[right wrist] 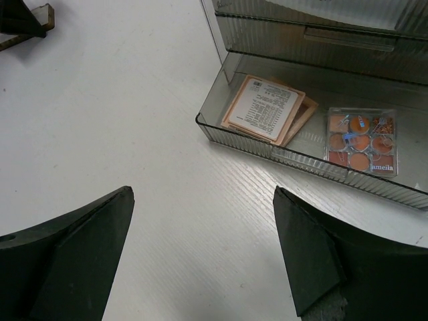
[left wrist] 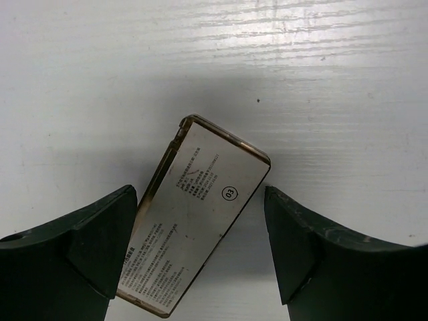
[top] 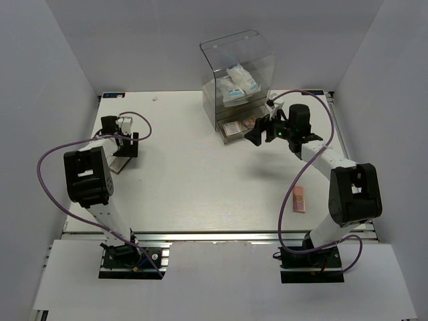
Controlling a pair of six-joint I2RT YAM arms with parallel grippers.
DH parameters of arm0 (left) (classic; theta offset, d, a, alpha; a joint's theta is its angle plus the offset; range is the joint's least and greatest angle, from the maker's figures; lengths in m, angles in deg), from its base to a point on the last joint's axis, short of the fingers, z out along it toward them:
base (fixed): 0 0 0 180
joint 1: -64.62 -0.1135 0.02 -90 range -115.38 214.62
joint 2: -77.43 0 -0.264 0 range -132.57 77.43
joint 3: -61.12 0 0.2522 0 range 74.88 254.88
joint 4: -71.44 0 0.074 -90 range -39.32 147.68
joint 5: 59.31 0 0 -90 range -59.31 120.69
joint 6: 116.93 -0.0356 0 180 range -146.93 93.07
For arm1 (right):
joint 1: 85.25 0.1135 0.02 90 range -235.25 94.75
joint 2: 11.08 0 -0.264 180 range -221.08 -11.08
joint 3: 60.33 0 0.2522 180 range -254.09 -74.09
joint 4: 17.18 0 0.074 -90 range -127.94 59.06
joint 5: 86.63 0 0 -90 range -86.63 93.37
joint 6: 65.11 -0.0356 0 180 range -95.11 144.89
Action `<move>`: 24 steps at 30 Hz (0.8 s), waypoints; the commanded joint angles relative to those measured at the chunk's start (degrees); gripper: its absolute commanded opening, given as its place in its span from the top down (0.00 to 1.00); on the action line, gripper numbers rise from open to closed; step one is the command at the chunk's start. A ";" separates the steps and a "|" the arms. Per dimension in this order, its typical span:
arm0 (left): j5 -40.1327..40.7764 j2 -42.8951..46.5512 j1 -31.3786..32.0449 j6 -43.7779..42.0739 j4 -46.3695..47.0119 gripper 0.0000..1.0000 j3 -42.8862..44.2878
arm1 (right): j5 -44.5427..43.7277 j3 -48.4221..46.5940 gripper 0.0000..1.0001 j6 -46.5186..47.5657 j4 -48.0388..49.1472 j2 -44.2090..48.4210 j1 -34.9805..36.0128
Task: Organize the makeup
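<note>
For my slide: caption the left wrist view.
Open left tool straddles a gold-edged palette lying label-up and askew on the white table.

From high on the near side, 1 camera looks down at the tall clear acrylic box standing far off. The left wrist view faces straight down, close on a gold-edged rectangular palette well left of the box. The right wrist view tilts close onto its open bottom drawer. The overhead view shares both spots.

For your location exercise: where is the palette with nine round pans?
In the right wrist view, the nine-pan palette lies flat in the open drawer, toward its right end, right of the stacked palettes.
</note>
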 commanded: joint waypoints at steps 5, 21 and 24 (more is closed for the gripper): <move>-6.43 6.09 -1.87 -0.13 0.51 0.15 -8.65 | 0.83 -1.20 0.11 -0.90 1.67 2.35 -1.66; -12.06 15.23 -2.14 8.38 5.51 0.70 -17.19 | 1.53 1.08 0.11 -0.99 1.05 6.92 -2.89; -12.94 19.71 1.37 9.18 7.01 0.74 -18.59 | 1.44 1.61 0.11 -0.11 -0.27 7.98 -3.50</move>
